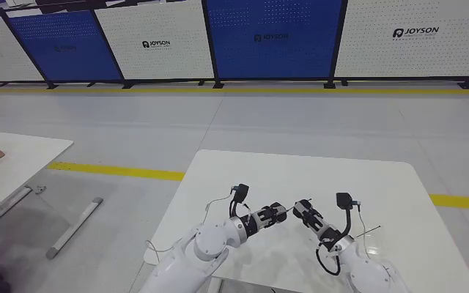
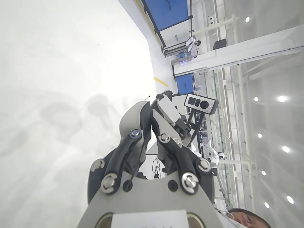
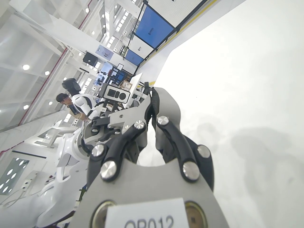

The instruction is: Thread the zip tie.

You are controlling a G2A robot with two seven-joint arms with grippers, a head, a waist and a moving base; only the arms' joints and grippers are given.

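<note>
Over the near half of the white table (image 1: 330, 176), the two arms meet tip to tip, and it's tight. The left gripper (image 1: 280, 213) comes in from one side and the right gripper (image 1: 302, 208) from the other, noses almost touching just above the tabletop. From the left wrist, the left gripper (image 2: 149, 112) has its fingers pressed flat together, and a thin black sliver of the zip tie (image 2: 147, 97) pokes out past the tips. Over on the right wrist it's the same story: the right gripper (image 3: 152, 96) is clamped down with no gap, and a short black piece of the zip tie (image 3: 146, 86) stands up at its tip. How the tie runs between the two grippers, I can't tell.
</note>
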